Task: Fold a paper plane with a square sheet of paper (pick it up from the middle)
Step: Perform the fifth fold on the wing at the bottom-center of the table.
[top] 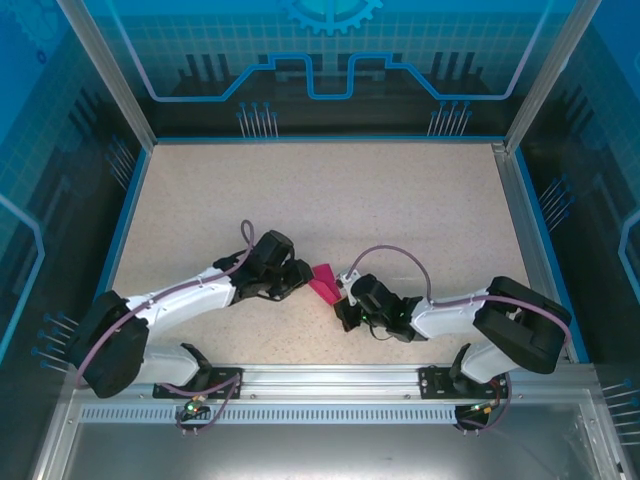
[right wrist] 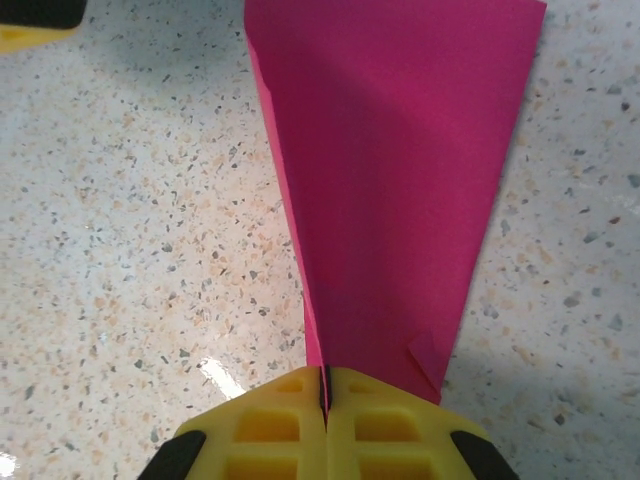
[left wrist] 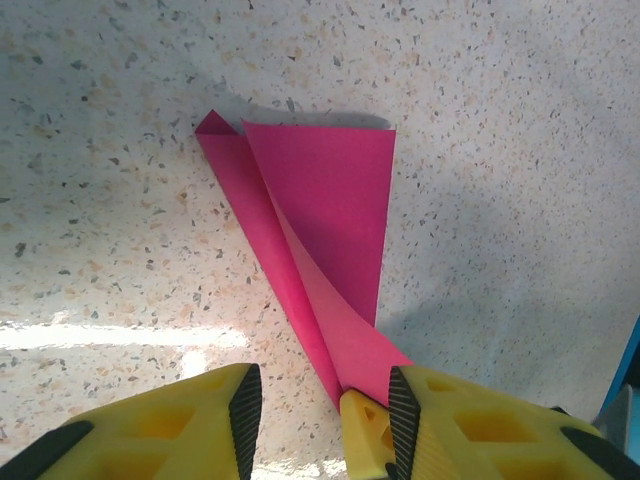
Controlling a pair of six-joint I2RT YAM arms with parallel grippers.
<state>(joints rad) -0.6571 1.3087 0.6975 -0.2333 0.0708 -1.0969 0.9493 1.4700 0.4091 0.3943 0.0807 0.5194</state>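
Top view: the paper plane [top: 323, 283] lies on the surface [top: 330, 190] between both arms, with the right jaws nearer.
Left wrist: left jaws spread, and its taper reaches back into their gap.
Right wrist: right jaws pressed together, pinching its narrow end, with the long axis running straight ahead.

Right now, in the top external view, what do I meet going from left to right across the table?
Left gripper, open → paper plane → right gripper, shut on the plane.
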